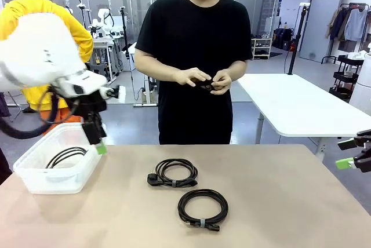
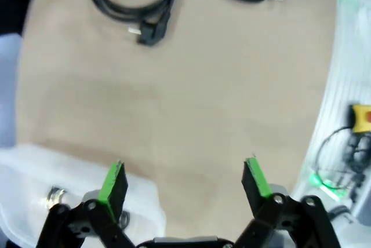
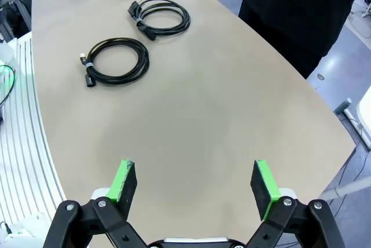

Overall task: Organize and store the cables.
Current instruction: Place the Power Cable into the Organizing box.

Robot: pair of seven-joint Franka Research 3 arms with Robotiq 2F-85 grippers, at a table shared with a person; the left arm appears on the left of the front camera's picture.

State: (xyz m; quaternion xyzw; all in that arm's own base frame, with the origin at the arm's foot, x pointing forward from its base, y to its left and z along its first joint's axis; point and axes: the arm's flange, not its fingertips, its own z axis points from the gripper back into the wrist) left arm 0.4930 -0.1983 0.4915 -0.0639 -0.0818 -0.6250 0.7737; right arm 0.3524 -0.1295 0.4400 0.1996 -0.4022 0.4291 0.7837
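Our left gripper (image 1: 97,142) is empty, jaws apart, at the bin (image 1: 40,185) rim. The plugged coil (image 1: 174,172) lies toward table centre with the second coil (image 1: 203,207) beside it. Left is nearer than our right gripper (image 1: 349,156), which is also spread.

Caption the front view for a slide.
Left gripper open at the rim of a bin holding one cable; two coiled cables on the table.

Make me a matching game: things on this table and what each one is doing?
1 left gripper
2 plastic bin
3 person's hands
4 cable with the wall plug

A lying on the bare table
B has one coiled cable inside
C open, over the bin's rim
D holding something small and black

Pairs: 1-C, 2-B, 3-D, 4-A
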